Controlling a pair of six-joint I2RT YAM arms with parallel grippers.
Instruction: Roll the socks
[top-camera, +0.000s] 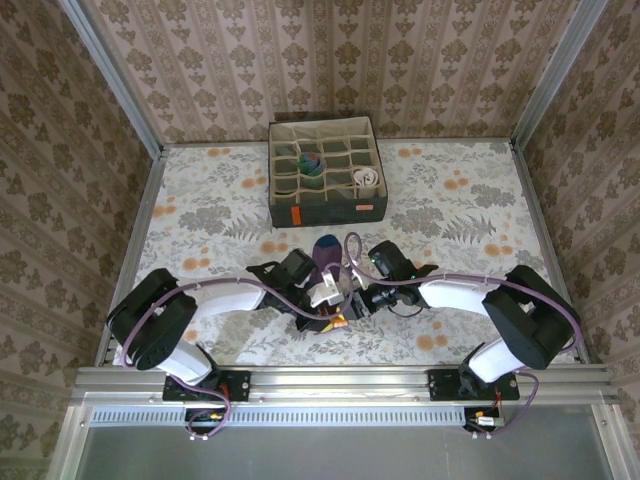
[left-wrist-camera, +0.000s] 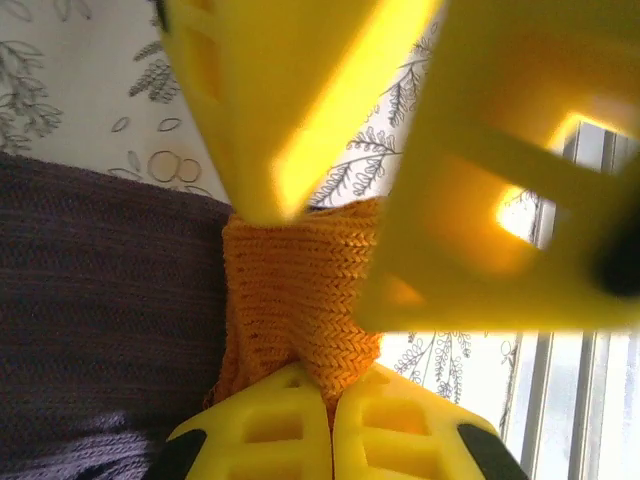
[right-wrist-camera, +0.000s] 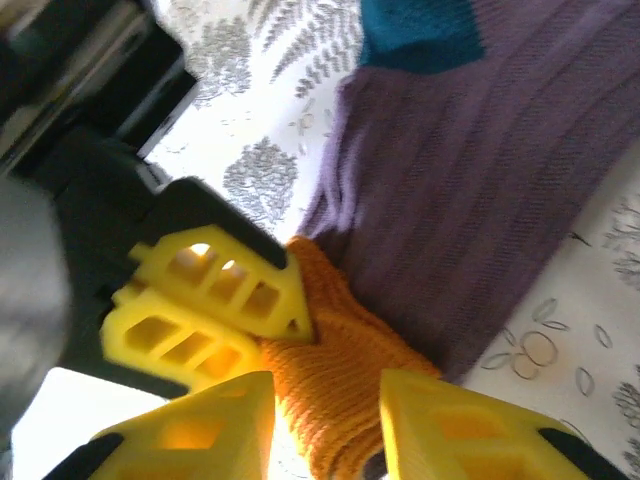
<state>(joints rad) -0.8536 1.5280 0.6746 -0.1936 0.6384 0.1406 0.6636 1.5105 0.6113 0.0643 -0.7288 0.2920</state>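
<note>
The purple sock (top-camera: 326, 252) lies flat on the table (top-camera: 480, 220), close to the front edge and between our two arms. Its blue toe (right-wrist-camera: 420, 30) points toward the grey fabric box (top-camera: 330, 210) and its orange cuff (left-wrist-camera: 300, 300) points toward us. Our left gripper (left-wrist-camera: 332, 425) is fully closed and pinches the edge of this cuff between its yellow fingertips. Our right gripper (right-wrist-camera: 326, 410) stands partly open with the same cuff between its jaws; whether it presses the knit, we cannot tell. We judge the sock to be light, soft and limp, neither slippery nor fragile: it will fold and stretch, but it will not keep a shape by itself. The cuff looks thicker, so it seems the good place to hold when we begin a tight roll toward the toe.
</note>
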